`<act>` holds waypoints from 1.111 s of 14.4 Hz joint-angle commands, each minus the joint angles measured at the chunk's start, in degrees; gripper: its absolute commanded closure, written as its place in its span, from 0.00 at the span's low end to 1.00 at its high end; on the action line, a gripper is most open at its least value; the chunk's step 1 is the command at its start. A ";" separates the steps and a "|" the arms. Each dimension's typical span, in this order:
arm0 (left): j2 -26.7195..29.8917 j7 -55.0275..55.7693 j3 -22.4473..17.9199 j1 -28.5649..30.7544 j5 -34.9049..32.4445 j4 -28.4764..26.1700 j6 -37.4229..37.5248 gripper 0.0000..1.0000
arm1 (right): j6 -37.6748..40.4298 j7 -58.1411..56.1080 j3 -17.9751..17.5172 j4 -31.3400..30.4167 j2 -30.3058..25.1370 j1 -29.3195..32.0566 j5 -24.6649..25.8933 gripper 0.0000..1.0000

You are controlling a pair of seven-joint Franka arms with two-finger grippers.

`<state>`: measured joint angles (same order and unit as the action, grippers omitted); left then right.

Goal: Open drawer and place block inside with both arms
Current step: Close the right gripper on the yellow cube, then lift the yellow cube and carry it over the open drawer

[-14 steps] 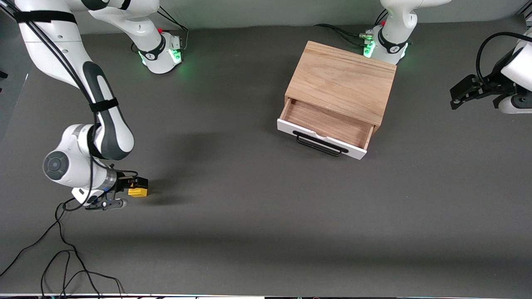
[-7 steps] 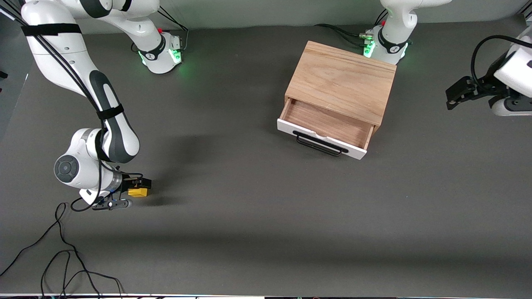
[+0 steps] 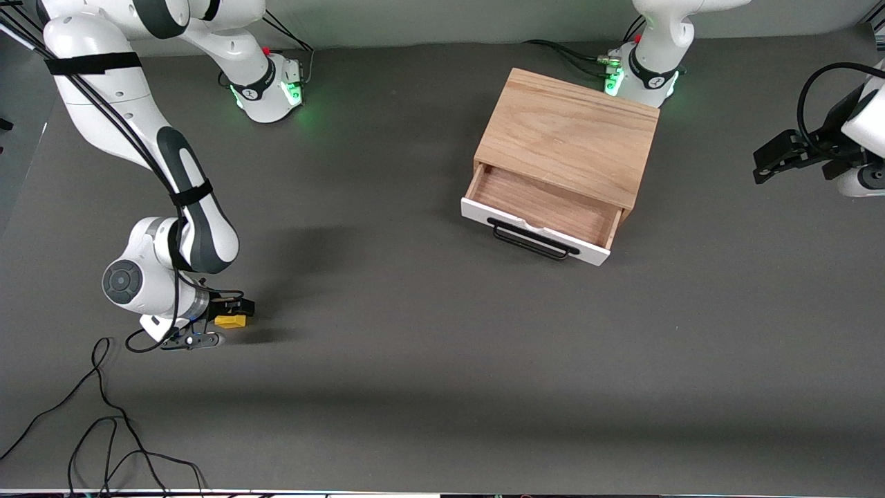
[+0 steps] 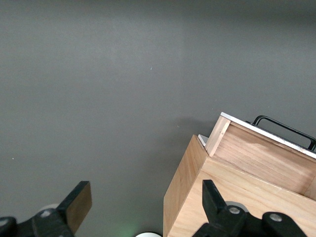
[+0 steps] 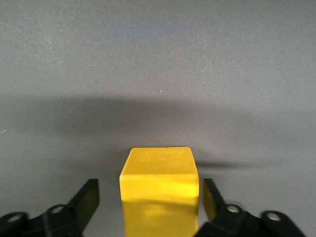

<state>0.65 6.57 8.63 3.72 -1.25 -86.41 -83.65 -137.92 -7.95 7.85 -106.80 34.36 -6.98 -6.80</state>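
While your right gripper [image 3: 231, 312] sits low at the right arm's end of the table, its two black fingers [image 5: 85, 198] stand spread on either side of the block [image 3: 229, 321] — in the right wrist view there is a visible gap between the yellow cube [image 5: 160, 185] and each finger, so nothing is clamped yet. You can see the block resting on the dark table [image 3: 429, 332], much nearer to the front camera than the cabinet [image 3: 568, 135] and well apart from it. Working outward, the right arm [image 3: 173, 207] bends down from its green-lit base [image 3: 269, 86] at the top of the front view, with black cables strapped along it and a loose cable [image 3: 104, 415] trailing on the table near the wrist. Your left gripper [image 3: 764, 162] hangs in the air at the left arm's end of the table, over bare table beside the cabinet; in the left wrist view its fingers [image 4: 76, 205] are held wide apart and grasp nothing. That same view looks down on a corner of the oak box [image 4: 197, 197] and the pulled-out drawer [image 4: 266, 153]. From the front, the drawer [image 3: 539, 207] is already open — its white front panel [image 3: 532, 235] and black wire handle [image 3: 529, 241] face the front camera, and the wooden tray shows bare wood inside. The left arm's base [image 3: 639, 76] glows green just beside the cabinet's farther edge.
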 commanded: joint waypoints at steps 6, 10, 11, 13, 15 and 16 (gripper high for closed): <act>0.49 0.81 0.51 -0.47 0.46 1.51 4.46 0.00 | 0.20 -0.92 0.33 0.10 -0.61 -0.23 -1.82 0.17; 0.49 0.81 0.43 -0.39 0.46 1.60 3.76 0.00 | 0.29 -0.84 0.33 0.18 -0.61 -0.14 -1.82 0.71; 0.49 0.81 0.42 -0.38 0.46 1.60 3.67 0.00 | 0.37 -0.84 0.33 0.27 -0.78 -0.14 -1.82 0.77; 0.41 0.90 0.42 -0.21 0.46 1.51 3.84 0.00 | 2.46 -0.75 0.33 1.41 -1.57 -0.14 -1.90 0.81; 0.32 0.72 0.16 0.14 0.46 1.33 4.29 0.00 | 10.09 1.70 0.33 5.52 -3.15 -0.32 -1.91 0.81; 0.32 0.81 0.16 0.14 0.46 1.33 4.20 0.00 | 14.83 3.89 0.24 8.50 -3.94 -0.67 -1.91 0.81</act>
<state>0.74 6.67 8.94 3.68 -1.16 -85.47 -80.50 -131.17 -6.76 7.91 -102.82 33.17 -6.98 -6.97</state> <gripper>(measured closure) 0.000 0.449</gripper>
